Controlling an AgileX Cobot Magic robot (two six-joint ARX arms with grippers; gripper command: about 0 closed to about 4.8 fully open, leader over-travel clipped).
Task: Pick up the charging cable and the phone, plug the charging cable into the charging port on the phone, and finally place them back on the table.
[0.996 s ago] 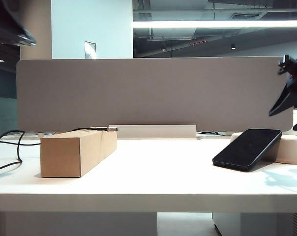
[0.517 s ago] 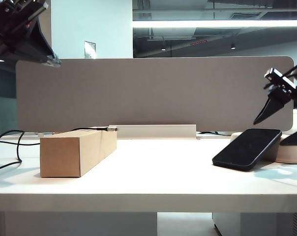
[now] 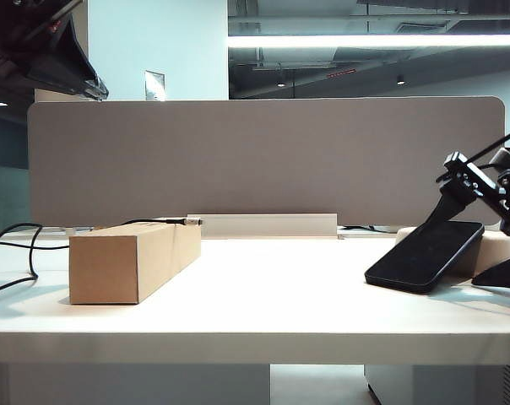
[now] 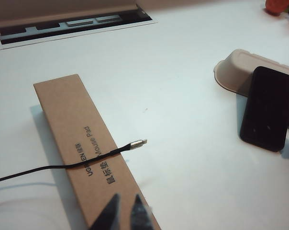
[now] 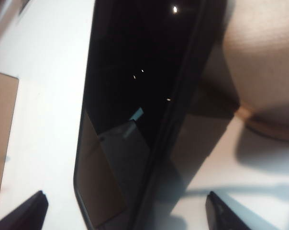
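High at the table's (image 3: 255, 325) left end, the left gripper (image 4: 125, 213) hangs over the box (image 4: 89, 153), its fingertips (image 4: 111, 215) only a sliver apart and holding nothing. Across the box top lies the cable (image 4: 58, 166), its silvery plug (image 4: 138, 143) jutting past the box's edge. Toward the right, the phone (image 3: 425, 254) leans tilted against the off-white tray (image 4: 238, 69), screen up. At the far right, the right gripper (image 5: 127, 211) is spread wide, a finger on either side of the phone's end; contact is hard to judge.
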